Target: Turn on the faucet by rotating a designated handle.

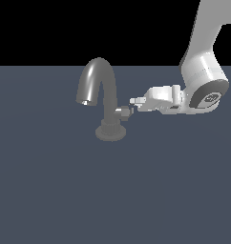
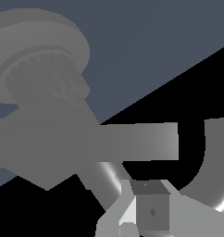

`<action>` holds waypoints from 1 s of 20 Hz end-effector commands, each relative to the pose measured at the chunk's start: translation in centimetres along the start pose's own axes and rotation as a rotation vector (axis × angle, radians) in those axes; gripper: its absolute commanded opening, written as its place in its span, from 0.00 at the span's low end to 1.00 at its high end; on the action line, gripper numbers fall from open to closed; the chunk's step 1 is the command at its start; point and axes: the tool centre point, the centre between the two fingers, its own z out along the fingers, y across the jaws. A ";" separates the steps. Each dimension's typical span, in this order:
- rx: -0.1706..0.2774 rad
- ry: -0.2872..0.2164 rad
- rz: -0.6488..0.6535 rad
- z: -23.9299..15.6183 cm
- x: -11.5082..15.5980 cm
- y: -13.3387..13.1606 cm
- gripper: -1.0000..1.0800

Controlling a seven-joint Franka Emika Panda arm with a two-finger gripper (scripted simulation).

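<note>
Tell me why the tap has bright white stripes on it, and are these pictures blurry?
In the exterior view, a light streak runs along the arch of the glossy faucet: that is glare, and edges look sharp with no shadows on the floor. In the wrist view, the handle and spout are huge and cropped, again with bright streaks, because the hand is so close.

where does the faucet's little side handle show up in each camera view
Exterior view: the handle sticks out from the stem toward the exterior view's right, just above the base, at the gripper tips.
Wrist view: the handle is the broad grey bar across the middle.
Shared landmark: the faucet's ringed base.
</note>
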 end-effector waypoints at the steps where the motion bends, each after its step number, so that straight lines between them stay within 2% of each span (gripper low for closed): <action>1: 0.000 0.000 0.001 0.0 1.1 0.3 0.00; 7: 0.000 -0.001 0.000 0.0 3.8 1.1 0.00; 8: 0.000 -0.001 0.000 0.0 3.8 1.1 0.00; 9: 0.002 0.002 -0.032 0.0 1.7 1.1 0.00; 20: 0.000 -0.001 -0.002 0.0 8.8 -1.5 0.00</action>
